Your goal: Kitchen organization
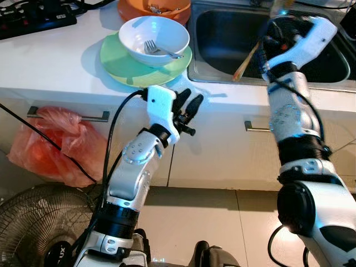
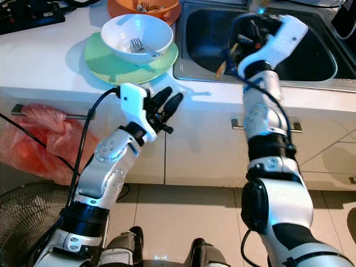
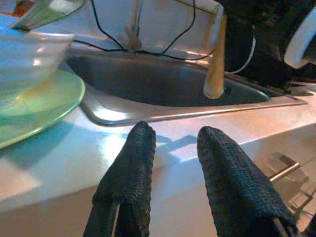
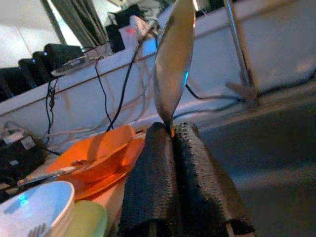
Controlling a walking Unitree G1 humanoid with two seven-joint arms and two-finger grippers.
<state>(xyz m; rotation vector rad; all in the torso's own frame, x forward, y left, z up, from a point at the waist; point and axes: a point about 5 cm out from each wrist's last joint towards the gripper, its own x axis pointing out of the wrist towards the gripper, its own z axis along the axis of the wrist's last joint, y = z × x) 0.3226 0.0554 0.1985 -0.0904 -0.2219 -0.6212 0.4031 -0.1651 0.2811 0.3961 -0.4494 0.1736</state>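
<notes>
Pinching the wooden spoon (image 4: 173,64) by its neck over the sink (image 1: 222,39) at one o'clock, my right gripper (image 4: 173,136) risks it pivoting loose, while my left gripper (image 3: 173,143), fingers apart, waits above the counter edge (image 1: 83,83).

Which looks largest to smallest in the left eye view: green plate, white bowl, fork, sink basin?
1. Sink basin, though cut off at the frame's edge.
2. Green plate.
3. White bowl, sitting on the plate, a bit narrower.
4. Fork, lying inside the bowl.
</notes>
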